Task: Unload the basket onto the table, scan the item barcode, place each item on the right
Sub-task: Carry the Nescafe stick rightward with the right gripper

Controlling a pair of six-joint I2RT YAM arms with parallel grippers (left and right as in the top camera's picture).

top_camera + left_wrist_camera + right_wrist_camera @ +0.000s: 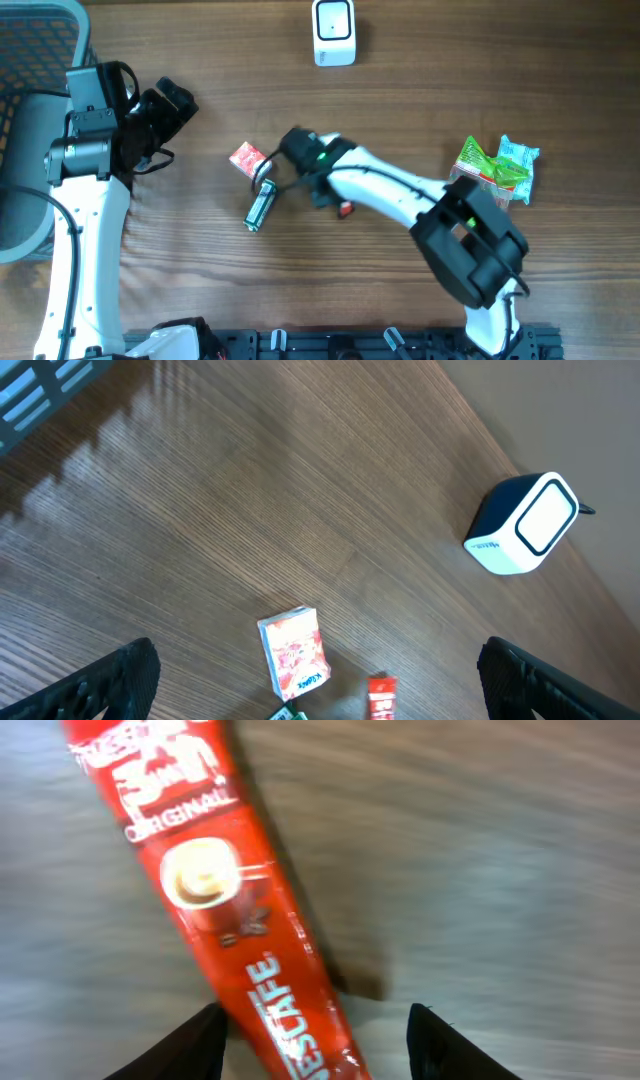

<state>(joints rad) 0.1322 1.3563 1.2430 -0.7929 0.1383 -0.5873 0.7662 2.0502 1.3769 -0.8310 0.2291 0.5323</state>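
Observation:
A red Nescafe sachet (235, 910) lies on the wooden table, and only its end (346, 210) peeks out below my right arm in the overhead view. My right gripper (318, 1032) hangs over it with its jaws apart. The sachet's lower end sits against the left finger, with a clear gap to the right finger. The white barcode scanner (333, 32) stands at the table's far edge, and it also shows in the left wrist view as the scanner (525, 523). My left gripper (335, 695) is wide open over the table at the left, holding nothing.
A red-and-white tissue packet (246, 158) and a green pack (261, 205) lie just left of my right gripper (333, 198). Green snack packets (497, 166) lie at the right. A grey basket (30, 60) stands at the far left.

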